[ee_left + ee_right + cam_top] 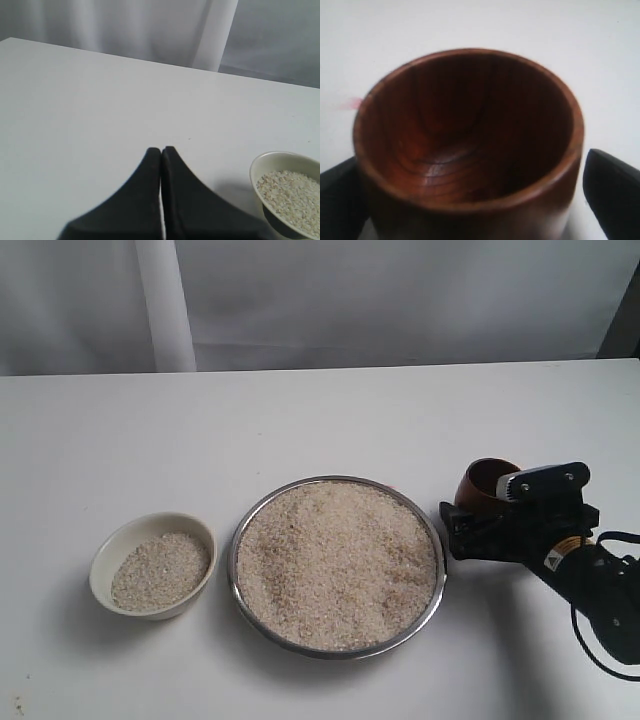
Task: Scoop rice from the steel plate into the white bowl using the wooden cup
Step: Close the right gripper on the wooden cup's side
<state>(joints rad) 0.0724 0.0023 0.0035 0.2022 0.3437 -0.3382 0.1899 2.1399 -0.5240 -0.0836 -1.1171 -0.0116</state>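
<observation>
The steel plate (233, 558) sits mid-table, heaped with rice (338, 560). To its left stands the white bowl (103, 558), partly filled with rice (160, 571). The wooden cup (488, 485) stands upright on the table just right of the plate, its inside dark and empty (465, 135). My right gripper (470, 518) is open with a finger on either side of the cup. A strip of table shows between the cup and one finger (612, 187). My left gripper (161, 150) is shut on nothing, over bare table beside the white bowl (261, 164). The left gripper is out of the exterior view.
A white table (320, 420) carries everything, with a pale curtain and a white post (165, 300) behind its far edge. The right arm and its black cable (600, 640) lie at the table's right front.
</observation>
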